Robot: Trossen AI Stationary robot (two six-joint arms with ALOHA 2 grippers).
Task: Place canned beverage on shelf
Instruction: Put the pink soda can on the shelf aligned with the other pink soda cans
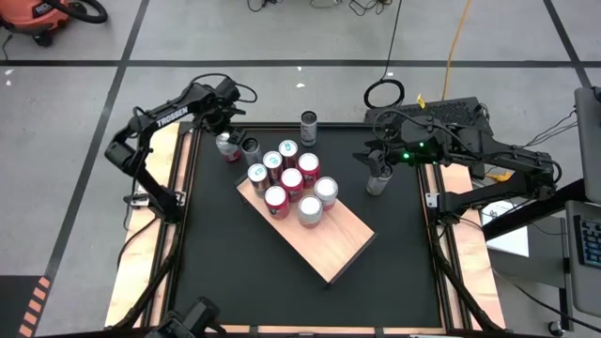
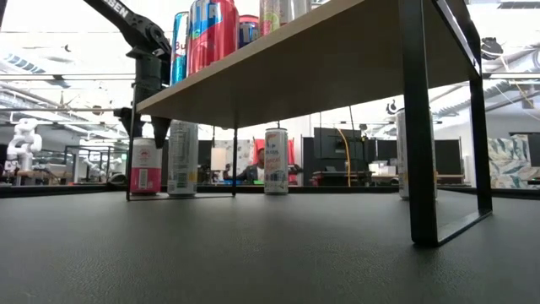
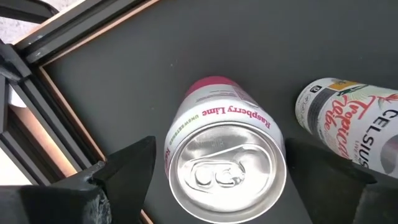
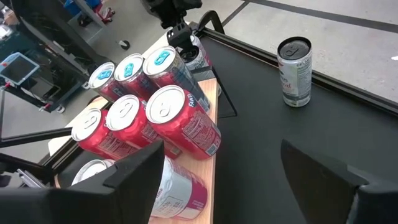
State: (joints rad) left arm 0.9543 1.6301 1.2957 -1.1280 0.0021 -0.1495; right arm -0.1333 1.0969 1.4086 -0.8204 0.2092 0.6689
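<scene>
A white and pink "Raspberry Lime" can (image 3: 224, 155) stands upright on the black table at the far left, next to a tall white can (image 1: 250, 148). My left gripper (image 3: 221, 149) points straight down over it, open, one finger on either side of the can's top and apart from it. The shelf (image 1: 324, 239), a pale wooden slab on black legs, stands mid-table and carries several red, blue and white cans (image 1: 286, 178). My right gripper (image 4: 230, 180) hangs open high at the far right, aimed at the shelf, with a lone can (image 1: 377, 180) below it.
One more can (image 1: 308, 127) stands alone by the far edge. Wooden strips and black rails (image 3: 56, 106) frame the table close to my left gripper. The shelf's black legs (image 2: 418, 127) reach down to the table; the near half of the table is bare black surface around the shelf.
</scene>
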